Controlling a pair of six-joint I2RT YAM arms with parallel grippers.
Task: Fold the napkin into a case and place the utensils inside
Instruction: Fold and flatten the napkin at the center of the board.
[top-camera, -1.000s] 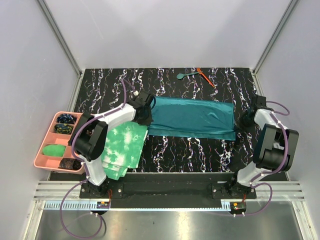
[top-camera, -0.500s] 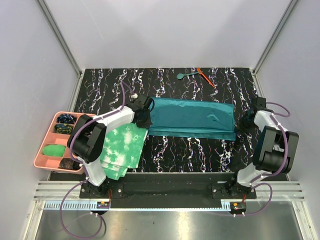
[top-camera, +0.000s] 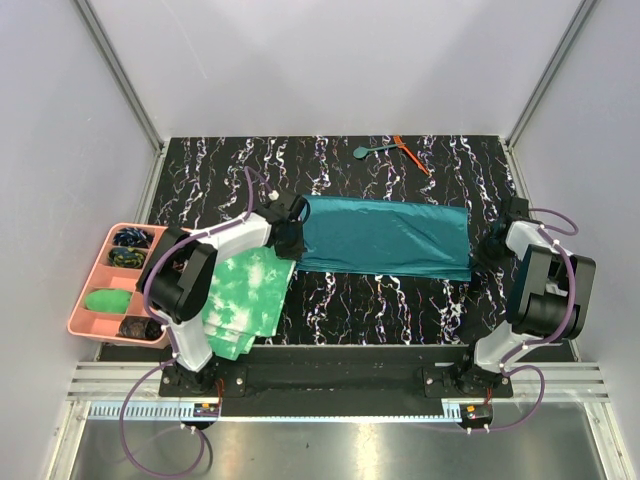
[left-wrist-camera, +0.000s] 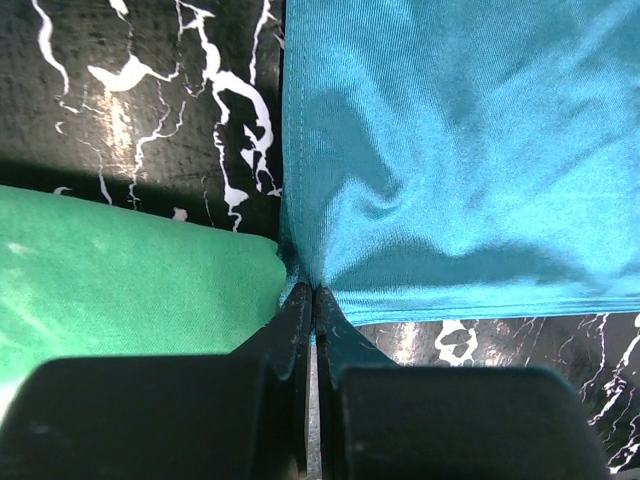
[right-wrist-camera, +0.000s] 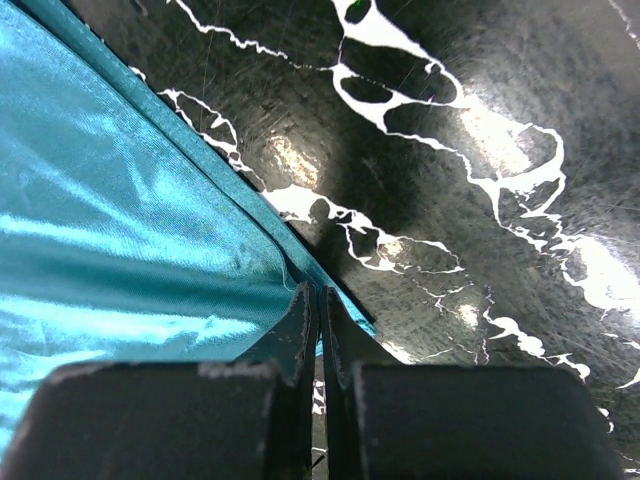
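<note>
The dark teal napkin (top-camera: 385, 238) lies folded into a wide band across the middle of the black marbled table. My left gripper (top-camera: 288, 240) is shut on its near-left corner; the left wrist view shows the cloth (left-wrist-camera: 450, 170) pinched at the fingertips (left-wrist-camera: 300, 305). My right gripper (top-camera: 480, 255) is shut on the near-right corner; the right wrist view shows the cloth (right-wrist-camera: 130, 230) bunched at the closed fingertips (right-wrist-camera: 305, 305). The teal spoon (top-camera: 366, 151) and the orange-red stick utensil (top-camera: 410, 154) lie at the table's far edge, apart from the napkin.
A stack of green-and-white tie-dye cloths (top-camera: 245, 300) lies near the left arm, touching the napkin's left end. A pink compartment tray (top-camera: 95, 262) with small items sits off the table's left edge. Grey walls enclose the table.
The napkin's near edge has drawn a little tauter and flatter; creases still show near its right end. Both grippers have kept their hold and barely shifted.
</note>
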